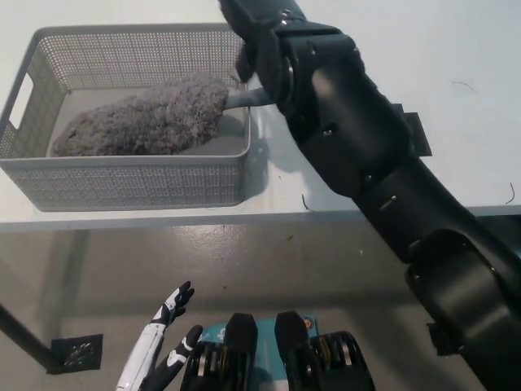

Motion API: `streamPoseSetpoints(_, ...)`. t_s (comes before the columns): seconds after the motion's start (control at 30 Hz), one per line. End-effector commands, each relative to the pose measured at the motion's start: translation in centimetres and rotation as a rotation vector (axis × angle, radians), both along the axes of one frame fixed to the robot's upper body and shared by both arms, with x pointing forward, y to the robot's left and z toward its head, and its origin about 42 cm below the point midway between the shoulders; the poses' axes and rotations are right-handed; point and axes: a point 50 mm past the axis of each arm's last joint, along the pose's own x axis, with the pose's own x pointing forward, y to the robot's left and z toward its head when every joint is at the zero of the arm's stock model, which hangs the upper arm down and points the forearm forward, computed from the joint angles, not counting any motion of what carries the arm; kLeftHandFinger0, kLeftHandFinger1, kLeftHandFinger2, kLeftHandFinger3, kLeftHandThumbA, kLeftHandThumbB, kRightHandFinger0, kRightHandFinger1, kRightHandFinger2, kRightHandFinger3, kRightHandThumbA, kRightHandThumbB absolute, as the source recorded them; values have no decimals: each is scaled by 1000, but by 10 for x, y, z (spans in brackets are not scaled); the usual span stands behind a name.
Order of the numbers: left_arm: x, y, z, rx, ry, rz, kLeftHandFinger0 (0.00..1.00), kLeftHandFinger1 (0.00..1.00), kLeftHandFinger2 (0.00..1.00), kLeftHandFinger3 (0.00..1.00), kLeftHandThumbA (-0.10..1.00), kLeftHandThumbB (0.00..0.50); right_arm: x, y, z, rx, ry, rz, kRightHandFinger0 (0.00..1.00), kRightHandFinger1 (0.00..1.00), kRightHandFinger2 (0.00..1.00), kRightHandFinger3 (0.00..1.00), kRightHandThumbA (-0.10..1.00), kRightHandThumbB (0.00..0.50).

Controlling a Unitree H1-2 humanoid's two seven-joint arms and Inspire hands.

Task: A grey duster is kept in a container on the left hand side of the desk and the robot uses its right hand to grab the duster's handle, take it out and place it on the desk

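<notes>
The grey fluffy duster [142,120] lies in the grey mesh basket [122,183] at the desk's left. Its grey handle [247,98] sticks out over the basket's right rim and disappears under my black right arm. My right hand [259,37] is high in the picture above the basket's far right corner, just over the handle. Its fingers are mostly hidden, but it does not grip the handle. My white left hand [163,346] rests low at the lower left, below the desk edge, fingers apart and holding nothing.
The white desk [456,122] stretches to the right of the basket, and my right forearm [366,163] crosses it diagonally. The desk's front edge [269,218] runs across the middle, with grey floor below.
</notes>
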Motion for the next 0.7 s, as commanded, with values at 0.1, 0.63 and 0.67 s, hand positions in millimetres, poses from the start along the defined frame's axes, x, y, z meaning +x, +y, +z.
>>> streamPoseSetpoints(0.1, 2, 3, 10, 15, -63, -38, 1000, 1000, 1000, 1000, 893, 72, 2, 2, 16, 3, -54, -1, 1000, 1000, 1000, 1000, 813, 500)
streamPoseSetpoints(0.63, 3, 5, 9, 15, -54, -40, 1000, 1000, 1000, 1000, 882, 77, 19, -41, 15, -81, 110, -100, 1000, 1000, 1000, 1000, 684, 500)
streamPoseSetpoints(0.67, 2, 5, 9, 15, -52, -41, 1000, 1000, 1000, 1000, 886, 78, 19, -42, 17, -82, 115, -103, 1000, 1000, 1000, 1000, 681, 500)
